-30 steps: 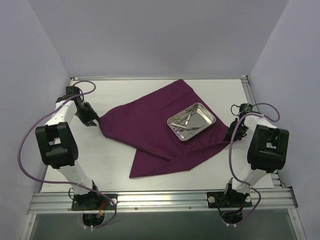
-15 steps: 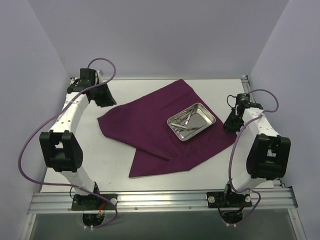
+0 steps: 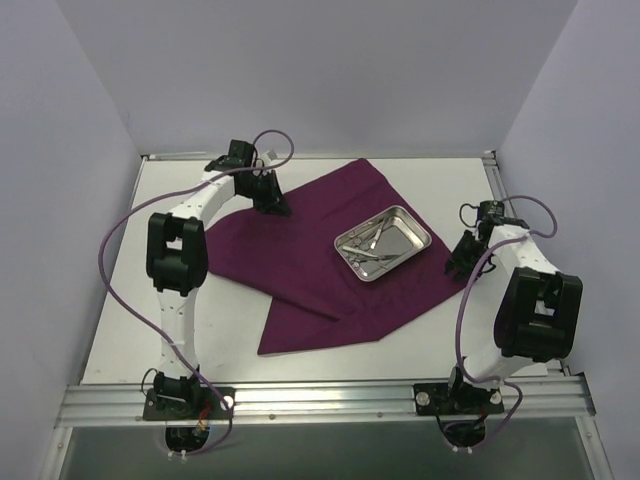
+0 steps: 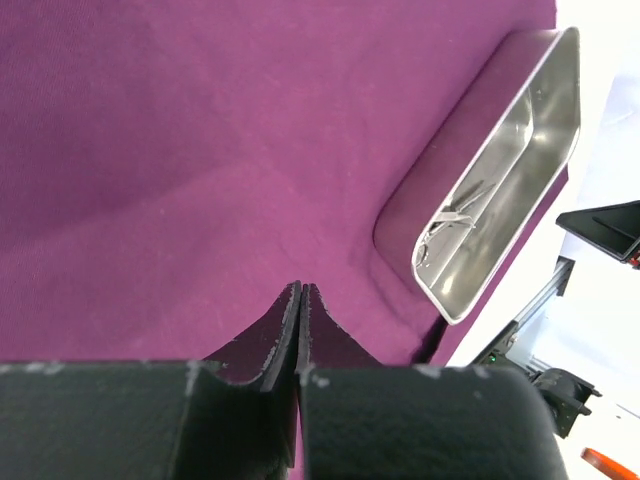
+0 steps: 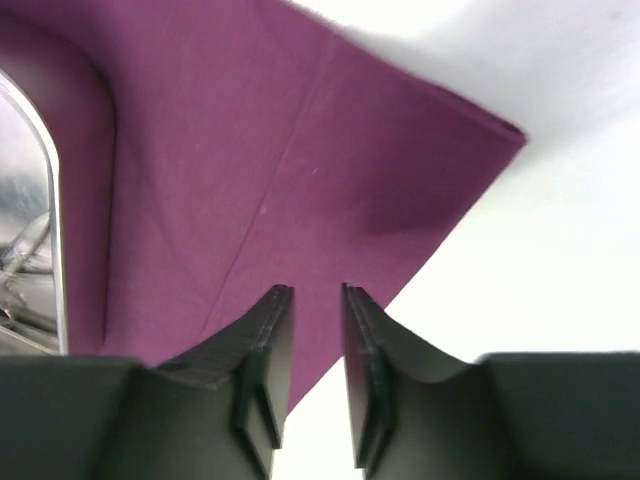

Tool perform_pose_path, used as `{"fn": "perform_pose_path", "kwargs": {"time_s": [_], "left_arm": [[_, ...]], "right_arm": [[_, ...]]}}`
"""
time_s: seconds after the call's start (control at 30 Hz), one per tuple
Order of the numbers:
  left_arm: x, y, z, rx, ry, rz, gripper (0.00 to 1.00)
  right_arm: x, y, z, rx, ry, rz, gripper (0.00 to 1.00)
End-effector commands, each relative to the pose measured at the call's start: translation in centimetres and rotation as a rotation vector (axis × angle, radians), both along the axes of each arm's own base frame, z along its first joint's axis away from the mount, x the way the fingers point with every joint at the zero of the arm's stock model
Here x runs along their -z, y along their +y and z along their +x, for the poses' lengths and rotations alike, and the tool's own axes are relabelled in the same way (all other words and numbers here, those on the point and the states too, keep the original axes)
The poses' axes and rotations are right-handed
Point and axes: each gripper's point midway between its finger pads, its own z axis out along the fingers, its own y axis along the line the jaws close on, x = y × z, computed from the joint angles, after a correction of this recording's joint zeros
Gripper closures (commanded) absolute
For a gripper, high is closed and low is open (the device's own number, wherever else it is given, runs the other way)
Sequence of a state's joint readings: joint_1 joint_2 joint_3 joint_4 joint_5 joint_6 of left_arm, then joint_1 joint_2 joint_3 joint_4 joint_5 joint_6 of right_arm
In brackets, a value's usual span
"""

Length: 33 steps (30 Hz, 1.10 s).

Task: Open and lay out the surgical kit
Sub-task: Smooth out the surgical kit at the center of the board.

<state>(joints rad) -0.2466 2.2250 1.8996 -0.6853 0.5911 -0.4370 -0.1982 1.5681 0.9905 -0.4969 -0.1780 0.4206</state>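
Left end effector [image 3: 268, 196] hangs over the far left part of the dark purple cloth wrap [image 3: 300, 270]. Its two fingers [image 4: 262, 338] are pressed tight together, and I see nothing between them. Right end effector [image 3: 458, 262] is low over the right corner of the cloth. Its fingers [image 5: 262, 345] are a little bit apart, and nothing is held there either.

The cloth lies spread out on the white tabletop [image 3: 200, 320]. The near left part looks folded over, so one layer lies on top of another there. The shiny steel tray [image 3: 400, 228] sits on the cloth, toward the right side, turned at a slant. Inside it lie the small metal instruments [image 3: 368, 246] with ring handles, all in a little heap. I cannot tell how many there are. The right end effector is just beside the tray but not touching it.
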Motion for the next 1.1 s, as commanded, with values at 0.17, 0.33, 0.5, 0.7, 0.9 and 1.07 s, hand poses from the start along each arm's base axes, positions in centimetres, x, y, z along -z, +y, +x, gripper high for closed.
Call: {"fn": "perform_pose_path", "kwargs": {"time_s": [0.17,0.33,0.5,0.7,0.9,1.07], "left_arm": [[0.3,-0.6,2.0,-0.01,0.041,0.001,0.98],[1.7,-0.7,1.9,-0.024,0.066,0.013,0.98],[2.8,-0.9,1.9,-0.029,0.09,0.012,0.98],[3.1,-0.8,2.3,-0.042,0.093,0.006,0.98],[3.6,-0.8,2.2,-0.052,0.112,0.006,0.98],[4.2,-0.1,2.2,-0.072,0.132,0.037,0.98]], "right_arm": [[0.3,-2.6,2.3,0.105,0.02,-0.083,0.64],[0.3,-3.1,3.4,0.133,0.056,-0.135,0.53],[0.7,-3.9,4.3,0.14,0.114,-0.23,0.48],[1.7,-4.2,3.8,0.132,0.191,-0.278,0.57],[3.2,-4.4,2.5,0.121,0.241,-0.291,0.62],[2.8,-4.5,1.3,0.143,0.245,-0.304,0.86]]}}
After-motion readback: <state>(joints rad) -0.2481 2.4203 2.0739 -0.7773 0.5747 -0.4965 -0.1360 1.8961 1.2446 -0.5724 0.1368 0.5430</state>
